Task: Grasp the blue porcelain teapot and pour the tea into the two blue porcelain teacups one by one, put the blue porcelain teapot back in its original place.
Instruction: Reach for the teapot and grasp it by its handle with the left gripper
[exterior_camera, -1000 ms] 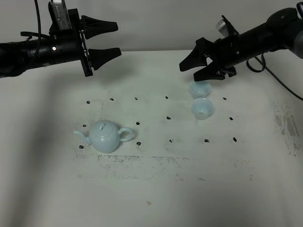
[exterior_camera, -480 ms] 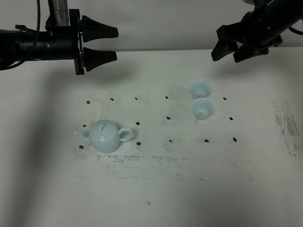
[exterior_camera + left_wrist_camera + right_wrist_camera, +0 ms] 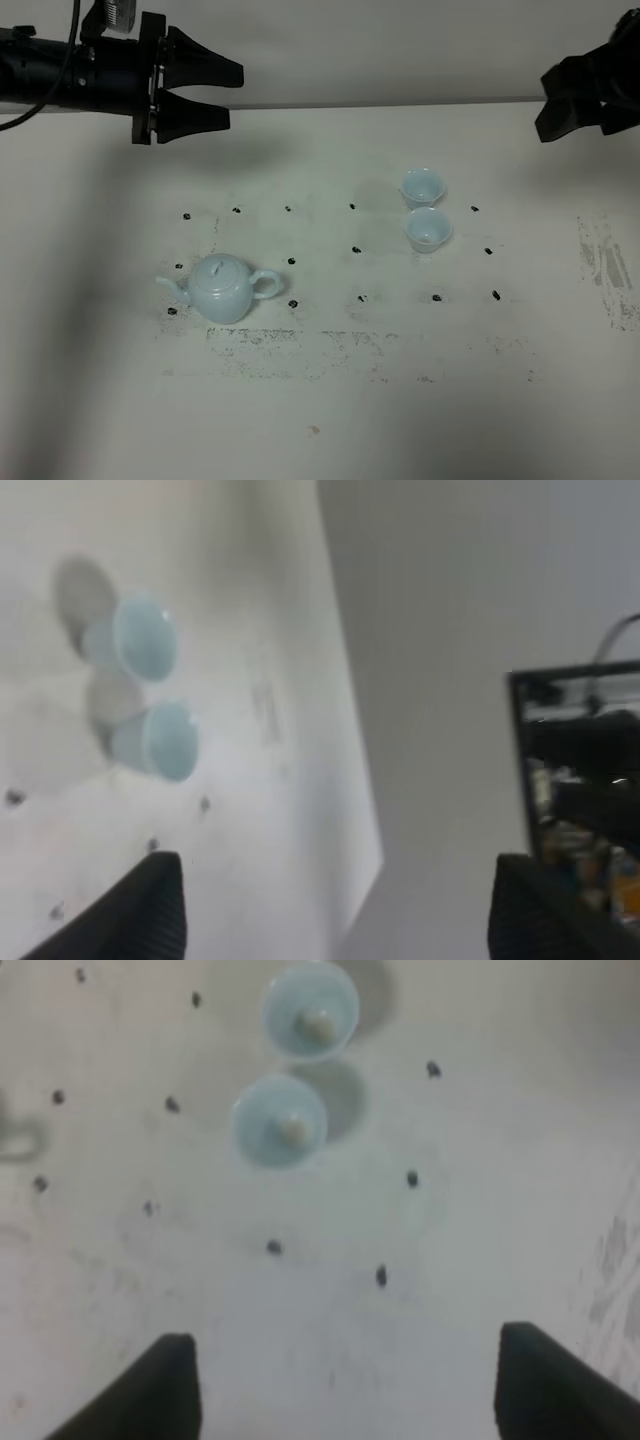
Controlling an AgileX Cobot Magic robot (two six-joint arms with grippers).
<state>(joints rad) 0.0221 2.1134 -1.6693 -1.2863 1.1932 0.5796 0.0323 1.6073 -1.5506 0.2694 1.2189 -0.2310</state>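
Note:
The blue porcelain teapot (image 3: 222, 288) stands upright on the white table's left half, spout to the left, handle to the right. The two blue porcelain teacups (image 3: 422, 186) (image 3: 427, 229) sit side by side right of centre, one behind the other. My left gripper (image 3: 234, 95) hangs open high over the far left, well above and behind the teapot. My right gripper (image 3: 543, 105) is open at the far right edge, away from the cups. Both cups show in the left wrist view (image 3: 145, 638) (image 3: 168, 742) and the right wrist view (image 3: 310, 1010) (image 3: 280, 1120), beyond open jaws.
Small black dots (image 3: 356, 250) mark a grid on the white table (image 3: 350, 420). Scuffed dark smudges (image 3: 600, 265) run along the right side and in front of the teapot. A wall rises behind the table's far edge.
My right arm has drawn back from over the cups to the far right edge. The left arm has risen and pulled a little left. Teapot and cups have not moved.

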